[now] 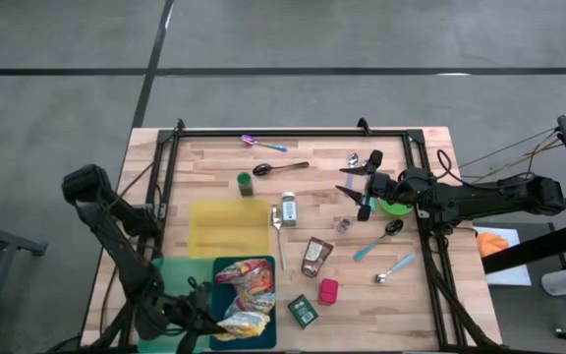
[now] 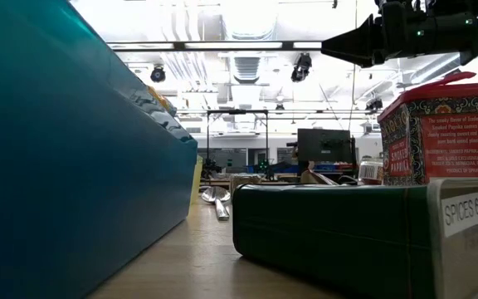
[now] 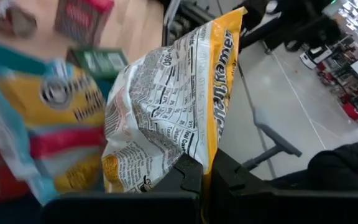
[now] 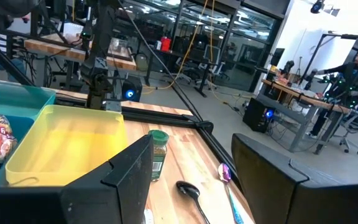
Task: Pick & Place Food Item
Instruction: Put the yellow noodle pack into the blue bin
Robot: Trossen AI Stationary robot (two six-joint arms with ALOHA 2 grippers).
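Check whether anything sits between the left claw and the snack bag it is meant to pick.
Nothing visible does. The left claw is already shut on the edge of the yellow snack bag, which sits over the other packets in the teal bin. The right claw hangs open across the table.

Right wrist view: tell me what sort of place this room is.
Most likely a robotics lab or workshop: wooden workbenches on black metal frames, hanging yellow cables, a black computer tower on the floor, and a person working at a far bench.

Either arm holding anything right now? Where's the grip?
Left gripper is shut on the edge of the yellow snack bag, over the teal bin. Right gripper is open and empty.
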